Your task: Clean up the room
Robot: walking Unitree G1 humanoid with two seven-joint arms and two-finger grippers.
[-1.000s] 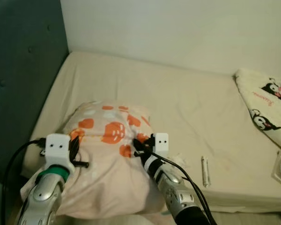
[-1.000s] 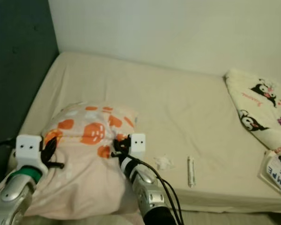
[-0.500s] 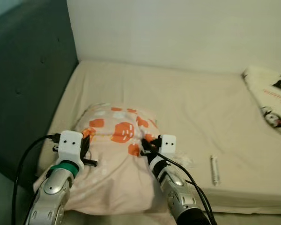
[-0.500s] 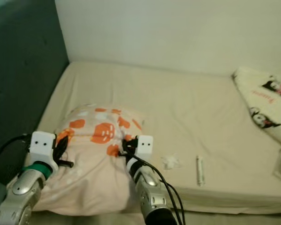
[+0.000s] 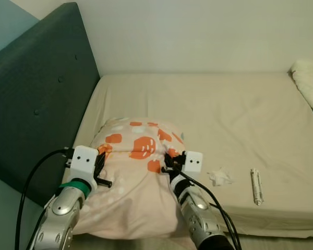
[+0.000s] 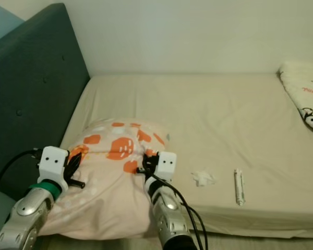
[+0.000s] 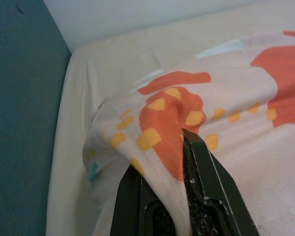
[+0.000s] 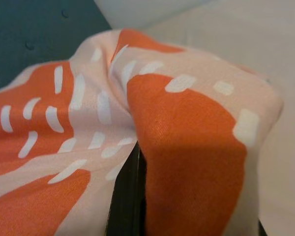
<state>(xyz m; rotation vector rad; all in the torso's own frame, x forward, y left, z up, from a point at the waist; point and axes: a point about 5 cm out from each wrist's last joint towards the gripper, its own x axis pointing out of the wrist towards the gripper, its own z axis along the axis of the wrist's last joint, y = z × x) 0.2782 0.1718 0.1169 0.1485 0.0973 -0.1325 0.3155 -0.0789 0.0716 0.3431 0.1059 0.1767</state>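
my left tool (image 5: 100, 165) pinches a fold of the pillow's fabric near its left corner, and in the left wrist view the two black fingers (image 7: 206, 169) are pressed together with the orange-printed cloth caught between them. my right tool (image 5: 170, 161) grips the pillow on its right side, where the right wrist view shows the pink and orange cloth bunched over a dark finger (image 8: 129, 196).

the bed (image 5: 208, 109) spreads across the scene, covered in a plain cream sheet, with its near edge running along the bottom right. a dark teal padded headboard (image 5: 36, 99) stands along the bed's left side, dotted with buttons. the pillow (image 5: 133, 177), pale pink with orange blotches and small white marks, lies at the bed's near left corner, close to the headboard, its lower part hanging toward the bed's edge between my two arms. at the far right edge a folded cream blanket (image 6: 305, 96) with black cartoon figures rests on the sheet, well apart from the pillow.

a slim white tube-like thing (image 5: 256, 186) lies near the bed's front edge to the right of my right arm. a crumpled white tissue (image 5: 219, 176) sits between that tube and my right tool.
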